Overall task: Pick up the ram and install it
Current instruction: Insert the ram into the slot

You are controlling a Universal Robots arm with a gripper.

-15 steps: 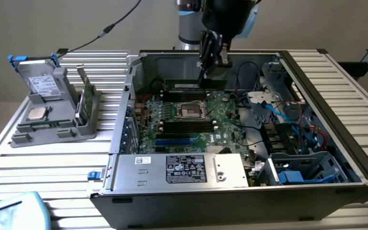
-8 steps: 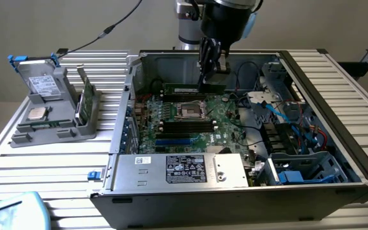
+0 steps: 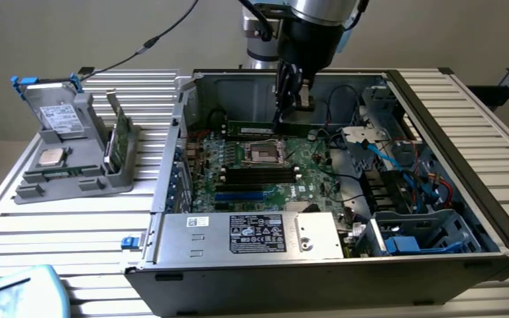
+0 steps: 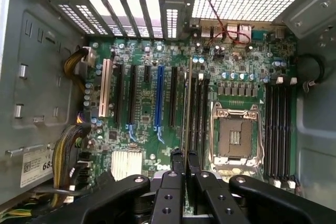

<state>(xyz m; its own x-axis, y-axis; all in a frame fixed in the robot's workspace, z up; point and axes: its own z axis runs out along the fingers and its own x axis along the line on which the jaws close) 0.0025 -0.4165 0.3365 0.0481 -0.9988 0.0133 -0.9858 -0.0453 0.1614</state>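
Located one open black computer case (image 3: 493, 218) at frame centre, resting on a slatted aluminium table (image 3: 69, 232). Found inside it one green motherboard (image 3: 312, 169) and, along the lower edge, one silver power-supply box with a black label (image 3: 254, 233). Counted on the board one empty square processor socket (image 3: 264, 153) and, just below it in the exterior view, four black memory slots (image 3: 259, 174). Noted in the wrist view one blue expansion slot (image 4: 159, 100) and one white expansion slot (image 4: 106, 95).

Recorded the long green ram stick (image 3: 264, 128) at upper centre, level and lengthwise, just above the socket in the frame. Found it clamped by its upper edge in the black gripper (image 3: 281, 120), with jaws narrow around it. Seen edge-on in the wrist view, running up the frame beside the socket from between the fingertips (image 4: 177, 156). Could not tell whether seated in a slot.

Located one grey plastic holder (image 3: 95, 180) at frame left, beside the case. Counted in it one grey boxy drive with a white label (image 3: 60, 119), one small square silver processor chip (image 3: 53, 157), and a green board standing on edge (image 3: 120, 142).
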